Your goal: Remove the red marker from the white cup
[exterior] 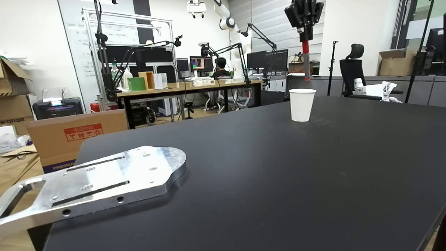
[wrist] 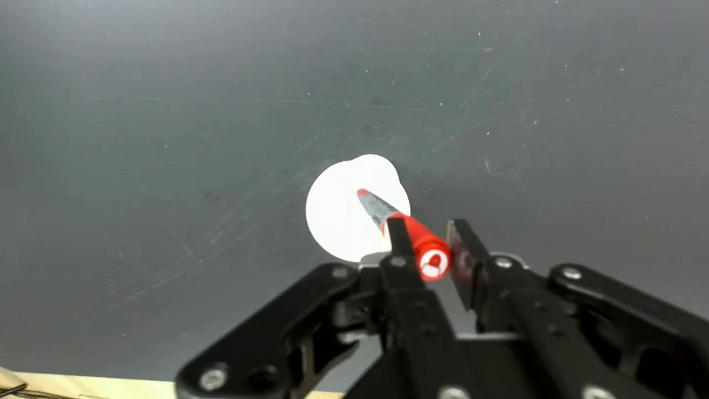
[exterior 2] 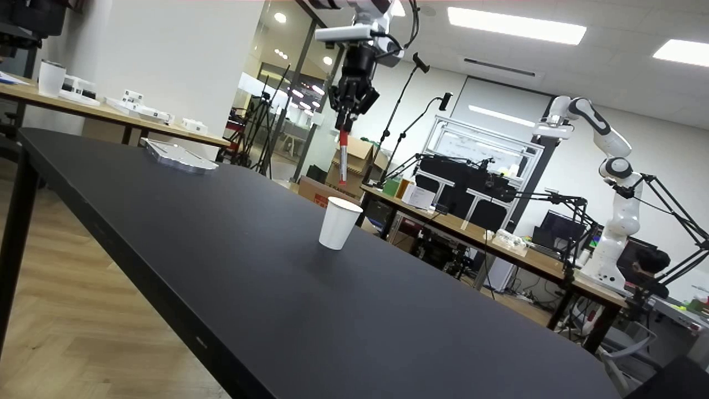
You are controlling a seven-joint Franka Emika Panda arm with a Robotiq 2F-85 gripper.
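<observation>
The gripper [wrist: 428, 233] has its two black fingers [wrist: 400, 239] pinched on the upper end of the red marker [exterior: 306, 60]. In the wrist view the marker's round top, a white disc with a red mark, pokes up between them; the rest hangs below, near upright, red first, then grey down to a red lower end. Underneath stands the white cup [exterior: 301, 106], upright, with the marker wholly out of it and clear above its rim in both exterior views. The cup rests on a matt black table [exterior: 264, 174]; around it the wrist view shows fine scratches and pale specks. Well apart from the cup, at the edge of the table, lies a silvery metal plate [exterior: 113, 175] with slots and holes. Past that edge, in an exterior view, sits a cardboard box [exterior: 52, 146] with a red label [exterior: 83, 132]. Farther off runs a wooden-topped bench [exterior: 179, 85] bearing a green block [exterior: 136, 84] and a white robot arm [exterior 2: 624, 213]. A dark-haired person [exterior: 221, 64] is near some monitors [exterior: 281, 62], and a black office chair [exterior: 352, 71] stands well apart from them. The floor [exterior 2: 94, 321] is pale wood in a herringbone pattern, and bright panel lights [exterior 2: 515, 25] shine from the ceiling [exterior 2: 609, 41].
</observation>
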